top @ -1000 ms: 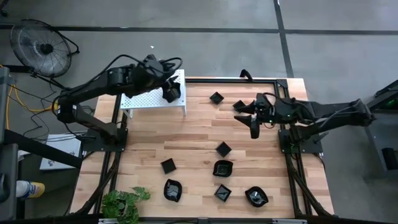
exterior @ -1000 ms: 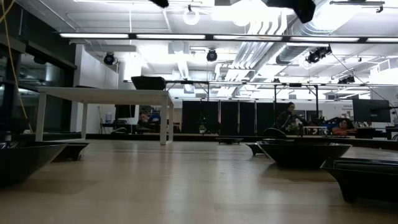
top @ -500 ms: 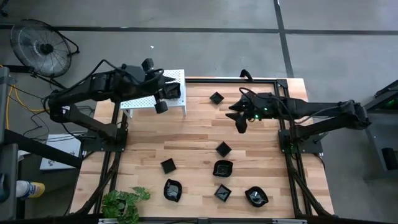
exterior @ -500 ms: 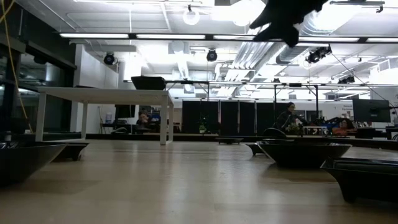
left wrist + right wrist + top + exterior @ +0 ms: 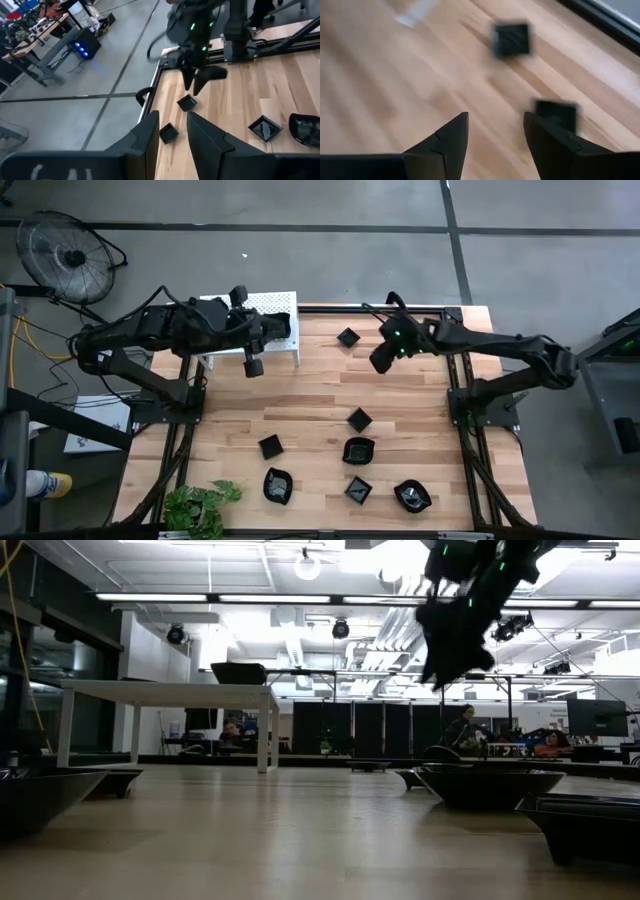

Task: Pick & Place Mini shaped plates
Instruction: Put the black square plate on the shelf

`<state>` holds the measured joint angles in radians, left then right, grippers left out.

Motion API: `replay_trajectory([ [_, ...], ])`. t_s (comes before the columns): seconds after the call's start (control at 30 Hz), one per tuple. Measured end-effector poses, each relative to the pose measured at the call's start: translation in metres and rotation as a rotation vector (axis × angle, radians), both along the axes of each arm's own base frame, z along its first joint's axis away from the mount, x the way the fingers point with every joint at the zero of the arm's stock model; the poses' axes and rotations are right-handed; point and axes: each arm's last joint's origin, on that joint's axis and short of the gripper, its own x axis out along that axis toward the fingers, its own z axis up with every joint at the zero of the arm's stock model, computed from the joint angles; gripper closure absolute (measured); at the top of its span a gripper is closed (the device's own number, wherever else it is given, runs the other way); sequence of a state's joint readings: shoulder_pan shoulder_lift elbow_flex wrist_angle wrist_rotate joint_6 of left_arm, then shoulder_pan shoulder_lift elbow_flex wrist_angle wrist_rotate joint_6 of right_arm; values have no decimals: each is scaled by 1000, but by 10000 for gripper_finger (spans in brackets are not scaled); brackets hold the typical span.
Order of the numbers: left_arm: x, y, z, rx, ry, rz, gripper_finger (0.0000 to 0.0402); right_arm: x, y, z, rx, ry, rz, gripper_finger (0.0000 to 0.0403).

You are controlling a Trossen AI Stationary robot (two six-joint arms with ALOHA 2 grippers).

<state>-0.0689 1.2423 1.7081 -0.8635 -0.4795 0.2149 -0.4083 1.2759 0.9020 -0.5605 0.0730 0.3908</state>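
Note:
Several small glossy black mini shaped plates lie on the wooden table: two near the far edge (image 5: pixel 347 337), one mid-table (image 5: pixel 359 419), and a group near the front (image 5: pixel 358 450). My right gripper (image 5: pixel 380 362) hangs open above the far-edge plates, empty; its wrist view shows two of them, blurred (image 5: pixel 511 39) (image 5: pixel 555 112). In the left wrist view it (image 5: pixel 197 82) stands just above a square plate (image 5: pixel 187 102). My left gripper (image 5: pixel 253 366) stays open and empty in front of the white perforated shelf (image 5: pixel 235 340), on which a dark thing (image 5: pixel 280 327) sits.
A green plant (image 5: pixel 200 505) stands at the near left corner. The black table frame (image 5: pixel 470 405) runs along the right side. A fan (image 5: pixel 62 252) stands on the floor beyond the far left. Bare wood lies between shelf and front plates.
My left gripper has drawn back from the shelf top toward the near edge, leaving the dark thing on the shelf. My right gripper has swung toward the far edge and the left and sunk, tipping downward, over the far-edge plates. No plate has moved.

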Motion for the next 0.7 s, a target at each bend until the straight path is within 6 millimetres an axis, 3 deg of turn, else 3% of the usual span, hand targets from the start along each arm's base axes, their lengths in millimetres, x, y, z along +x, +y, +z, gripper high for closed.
replay_trajectory([
  [0.17, 0, 0, 0, -1, -1, 4, 305, -3, -22, -30, 42, 201, -26, 217],
  [0.37, 0, 0, 0, -7, -4, 7, 305, 4, -31, -55, 81, 295, 40, 217],
  [0.7, 0, 0, -1, -7, 5, 7, 305, 7, -34, -64, 73, 334, 50, 217],
])
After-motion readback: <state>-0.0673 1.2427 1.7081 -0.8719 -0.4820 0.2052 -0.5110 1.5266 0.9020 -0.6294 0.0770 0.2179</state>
